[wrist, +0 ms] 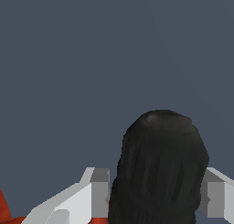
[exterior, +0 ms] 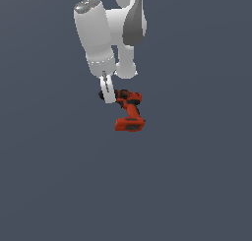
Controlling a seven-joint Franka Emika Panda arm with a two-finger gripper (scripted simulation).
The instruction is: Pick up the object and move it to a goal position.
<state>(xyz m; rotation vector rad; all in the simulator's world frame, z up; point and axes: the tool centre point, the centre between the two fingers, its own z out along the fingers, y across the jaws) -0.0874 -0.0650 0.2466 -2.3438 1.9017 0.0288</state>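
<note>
Judging progress from arm down to drill: arm (exterior: 96,33) reaching in from the upper part of the exterior view, gripper (exterior: 107,95) at the front end of the drill (exterior: 130,112). Seen from the wrist, black chuck (wrist: 157,168) nearly filling the space between the two pale fingers (wrist: 98,191), with a gap showing beside the left finger. Reads as open around the drill's chuck, not yet clamped, so the grasp is still to be closed. Orange body and blocky battery base (exterior: 130,124) trailing away from the gripper, toward the exterior view's lower right.

Hard to tell whether lifted or lying on the floor: no shadow, no contact line in either view. No goal marker visible anywhere, so no way to say how near the target is. Likely left to do: closing the fingers, the lift if not already made, and the carry to the goal. Worth noting that a hold on the rounded chuck, with the heavier base hanging off to one side, might let the drill swing or slip during the move.

Floor (exterior: 49,186): one flat, dark blue-grey expanse filling both views, without edges, texture or walls. Nothing else in sight.
</note>
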